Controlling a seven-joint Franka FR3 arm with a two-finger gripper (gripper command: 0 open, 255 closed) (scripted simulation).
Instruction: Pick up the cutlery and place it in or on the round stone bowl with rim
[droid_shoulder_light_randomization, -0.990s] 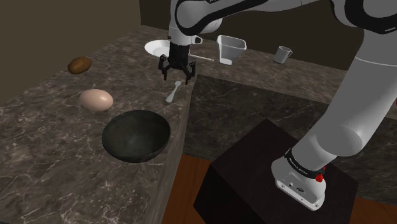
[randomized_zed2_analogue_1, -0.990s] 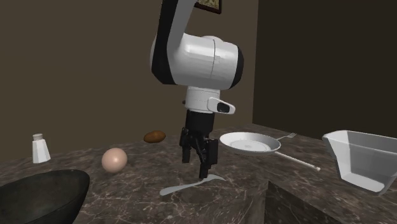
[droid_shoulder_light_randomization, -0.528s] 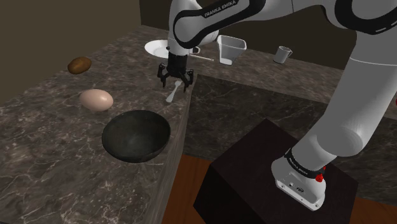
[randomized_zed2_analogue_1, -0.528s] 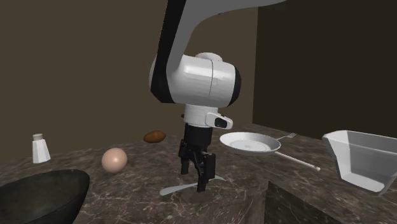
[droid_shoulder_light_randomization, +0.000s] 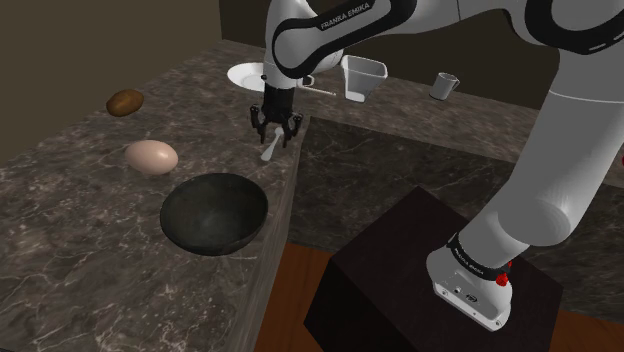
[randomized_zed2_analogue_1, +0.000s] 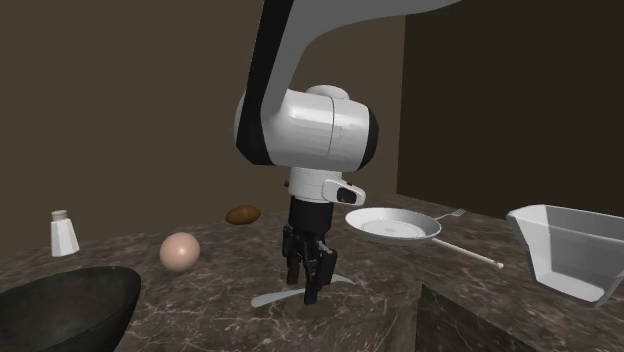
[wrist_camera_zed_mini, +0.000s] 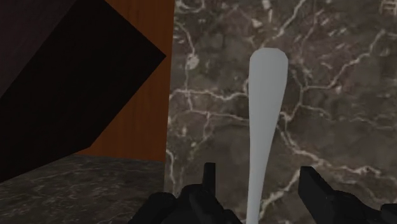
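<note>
Shoulder view, nearest: dark round bowl (droid_shoulder_light_randomization: 214, 212), empty. Farther, by the counter (droid_shoulder_light_randomization: 80, 230) right edge, pale spoon (droid_shoulder_light_randomization: 269, 152) lying flat between gripper (droid_shoulder_light_randomization: 273, 137) fingers (wrist_camera_zed_mini: 208, 184) standing apart, not clamped. Nothing done yet; closing, lifting, carrying to bowl all left.

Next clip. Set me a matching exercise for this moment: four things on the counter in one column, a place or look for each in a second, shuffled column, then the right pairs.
Things
1. spoon
2. bowl
3. egg
4. shaker

Descriptions
A. white, upright, at the second exterior view's left
B. dark, round, nothing inside
C. flat on the counter, straddled by the open gripper
D. pale tan, near the bowl but apart from it

Pairs: 1-C; 2-B; 3-D; 4-A
</note>
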